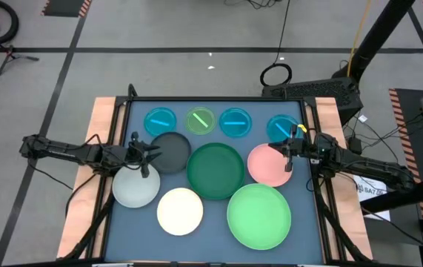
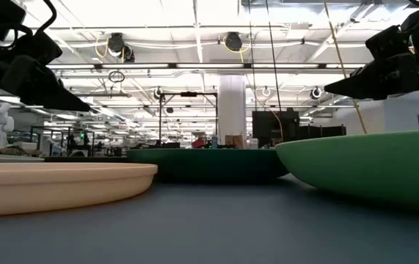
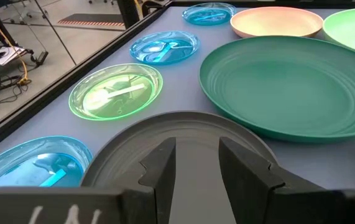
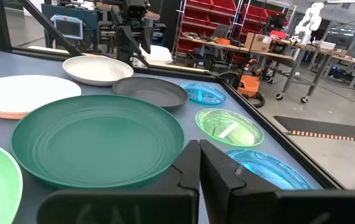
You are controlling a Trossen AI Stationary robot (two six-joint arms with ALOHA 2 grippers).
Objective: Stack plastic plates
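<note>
Ten plastic plates lie flat on the blue-grey table [image 1: 122, 245]. A row of small translucent ones runs along the far edge: cyan [image 1: 160, 121], lime [image 1: 201, 120], cyan [image 1: 235, 122], cyan [image 1: 279, 126]. Nearer lie the dark grey [image 1: 172, 153], dark green [image 1: 215, 170], pink [image 1: 267, 167], pale grey [image 1: 133, 188], cream [image 1: 180, 211] and light green [image 1: 259, 216] plates. My left gripper [image 3: 197, 165] stands open above the dark grey plate's [image 3: 183, 134] left rim, holding nothing. My right gripper [image 4: 199, 165] is shut and hovers at the pink plate's far rim.
A raised black frame [image 1: 218, 100] with wooden side boards [image 1: 100, 126] borders the table. In the low view the cream plate [image 2: 55, 183], dark green plate [image 2: 209, 163] and light green plate [image 2: 370, 165] fill the foreground. Bare table shows at the near left corner.
</note>
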